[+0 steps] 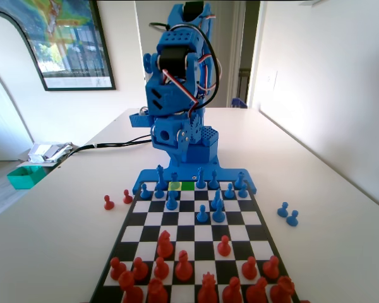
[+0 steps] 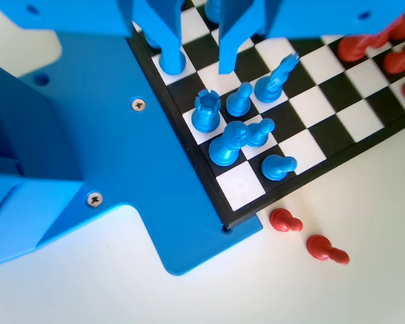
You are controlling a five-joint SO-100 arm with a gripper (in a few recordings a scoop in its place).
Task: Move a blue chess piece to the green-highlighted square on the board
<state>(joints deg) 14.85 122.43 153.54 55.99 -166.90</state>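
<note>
The board (image 1: 187,218) runs from the blue arm's base toward the camera in the fixed view. The green-highlighted square (image 1: 187,185) lies in the far row, beside a yellow-green square (image 1: 174,185). Blue pieces (image 1: 218,211) fill the far rows. My gripper (image 1: 166,177) hangs low over the far row, left of the green square. In the wrist view the gripper (image 2: 196,64) is nearly shut, with bare squares between its jaws. A blue piece (image 2: 172,62) stands against the left jaw. Below are a rook (image 2: 206,111), a knight (image 2: 229,143) and pawns (image 2: 239,100) near the board's corner (image 2: 243,185).
Two red pawns (image 1: 108,202) (image 2: 283,221) lie off the board on the table by that corner. Two blue pawns (image 1: 287,214) stand off the board's right side in the fixed view. Red pieces (image 1: 183,265) crowd the near rows. A teal box (image 1: 25,177) and cables (image 1: 107,145) sit far left.
</note>
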